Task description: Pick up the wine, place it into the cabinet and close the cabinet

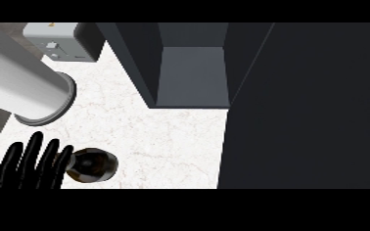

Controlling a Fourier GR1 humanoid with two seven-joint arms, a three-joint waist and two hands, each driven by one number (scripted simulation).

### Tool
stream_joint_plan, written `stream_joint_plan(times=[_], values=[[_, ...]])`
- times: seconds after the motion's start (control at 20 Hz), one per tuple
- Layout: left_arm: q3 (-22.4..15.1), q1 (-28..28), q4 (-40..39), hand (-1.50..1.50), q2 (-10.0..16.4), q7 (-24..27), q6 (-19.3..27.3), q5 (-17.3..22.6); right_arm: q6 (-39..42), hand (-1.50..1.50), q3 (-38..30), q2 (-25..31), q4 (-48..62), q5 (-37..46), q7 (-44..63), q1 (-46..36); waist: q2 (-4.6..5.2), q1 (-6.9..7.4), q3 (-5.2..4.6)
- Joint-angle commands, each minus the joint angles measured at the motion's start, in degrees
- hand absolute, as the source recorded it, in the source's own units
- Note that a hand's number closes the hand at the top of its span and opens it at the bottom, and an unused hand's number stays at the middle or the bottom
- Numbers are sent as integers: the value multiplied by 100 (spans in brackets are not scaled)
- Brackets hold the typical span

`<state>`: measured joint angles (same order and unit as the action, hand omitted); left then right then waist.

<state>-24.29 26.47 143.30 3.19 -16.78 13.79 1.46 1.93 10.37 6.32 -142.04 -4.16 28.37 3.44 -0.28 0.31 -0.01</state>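
Observation:
The wine bottle (92,165) shows as a dark, round shape seen from above, standing on the white marble counter (173,137) near the lower left. Just left of it my left hand (33,164) stands with its black fingers straight and pointing up, the nearest finger touching or nearly touching the bottle. The dark grey cabinet (192,76) is open at the top centre, with its bare shelf floor showing. Its open door (296,107) fills the right side as a large dark panel. My right hand does not show.
A large grey-white cylinder (29,90) lies across the upper left, its rim facing the counter. Behind it sits a light grey boxy appliance (61,41). Bare counter lies between the bottle and the cabinet.

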Motion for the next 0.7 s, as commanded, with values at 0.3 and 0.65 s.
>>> stream_joint_plan(times=[0.3,0.65], values=[[1351,145,975,-150,166,-222,-162,859,-235,-150,221,-121,-322,376,208,-109,-1,26,-6],[2090,159,560,-150,70,-203,-538,1452,-136,-150,133,53,-805,37,448,90,-11,7,-6]])
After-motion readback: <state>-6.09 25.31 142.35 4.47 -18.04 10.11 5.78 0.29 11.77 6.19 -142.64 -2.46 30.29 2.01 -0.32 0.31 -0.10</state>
